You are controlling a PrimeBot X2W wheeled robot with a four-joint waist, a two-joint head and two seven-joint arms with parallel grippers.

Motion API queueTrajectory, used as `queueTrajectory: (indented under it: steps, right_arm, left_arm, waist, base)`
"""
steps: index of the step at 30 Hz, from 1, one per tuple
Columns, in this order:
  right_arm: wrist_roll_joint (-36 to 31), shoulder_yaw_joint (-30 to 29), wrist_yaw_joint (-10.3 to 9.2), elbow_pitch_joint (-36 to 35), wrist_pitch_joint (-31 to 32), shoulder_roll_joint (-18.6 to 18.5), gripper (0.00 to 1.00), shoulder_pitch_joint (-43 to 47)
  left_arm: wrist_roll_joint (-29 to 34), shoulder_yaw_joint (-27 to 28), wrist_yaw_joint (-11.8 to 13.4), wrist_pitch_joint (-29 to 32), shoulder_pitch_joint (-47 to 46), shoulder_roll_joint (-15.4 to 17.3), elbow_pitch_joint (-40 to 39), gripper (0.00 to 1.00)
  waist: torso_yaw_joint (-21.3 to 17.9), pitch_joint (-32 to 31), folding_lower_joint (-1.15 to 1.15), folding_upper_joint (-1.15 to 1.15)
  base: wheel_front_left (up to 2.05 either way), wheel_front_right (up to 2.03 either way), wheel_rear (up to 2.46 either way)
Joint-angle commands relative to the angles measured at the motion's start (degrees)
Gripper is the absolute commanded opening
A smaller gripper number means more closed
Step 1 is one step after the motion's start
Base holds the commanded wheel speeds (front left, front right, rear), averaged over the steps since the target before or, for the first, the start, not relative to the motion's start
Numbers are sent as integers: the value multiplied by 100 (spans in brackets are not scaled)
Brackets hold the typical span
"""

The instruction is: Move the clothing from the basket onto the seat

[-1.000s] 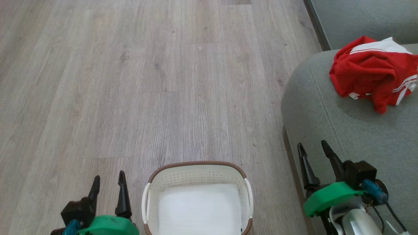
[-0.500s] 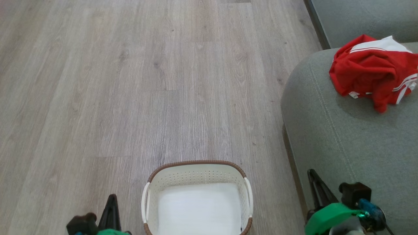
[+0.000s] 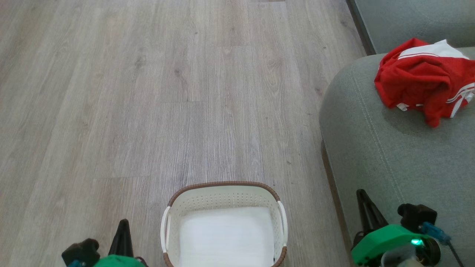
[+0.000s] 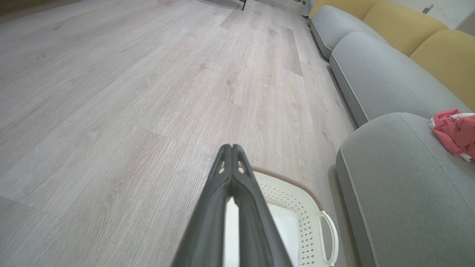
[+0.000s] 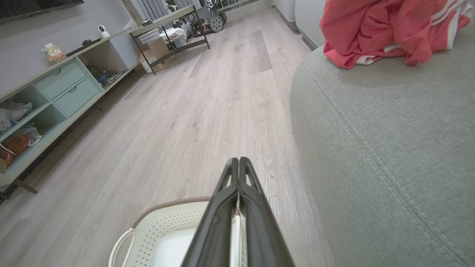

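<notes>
The red and white clothing [image 3: 423,81] lies crumpled on the grey-green seat [image 3: 389,148] at the right; it also shows as clothing [image 5: 386,29] and clothing [image 4: 454,133] in the wrist views. The cream basket [image 3: 222,196] stands on the floor at the bottom centre, holding just a white liner sheet [image 3: 226,237]. My left gripper [image 3: 123,224] is shut and empty, low at the basket's left. My right gripper [image 3: 362,194] is shut and empty over the seat's front edge. In the wrist views the left gripper [image 4: 231,147] and right gripper [image 5: 238,160] have their fingers pressed together.
Grey wood-look floor [image 3: 167,92] spreads ahead and to the left. More sofa cushions [image 4: 371,74] with yellow backs [image 4: 438,52] run along the right. A low cabinet with drawers [image 5: 55,85] and a metal shelf rack [image 5: 170,37] stand far off.
Both grippers have shut from open and drawn back toward the bottom of the head view. The clothing, basket and seat have stayed put.
</notes>
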Motion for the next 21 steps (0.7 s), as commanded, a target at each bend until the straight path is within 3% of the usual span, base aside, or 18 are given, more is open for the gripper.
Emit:
queueTrajectory:
  steps: [1,21]
  right_arm:
    - [172,-39,1,-225,35,4,0,-301]
    - [1466,-210,0,-365,371,9,0,-360]
  left_arm:
    - [-142,113,-58,33,-290,8,-180,0]
    - [-1321,388,-319,363,-501,-23,-186,0]
  waist:
    - [0,2,0,0]
    - [-1,39,0,0]
  base:
    - [0,0,0]
    - [0,0,0]
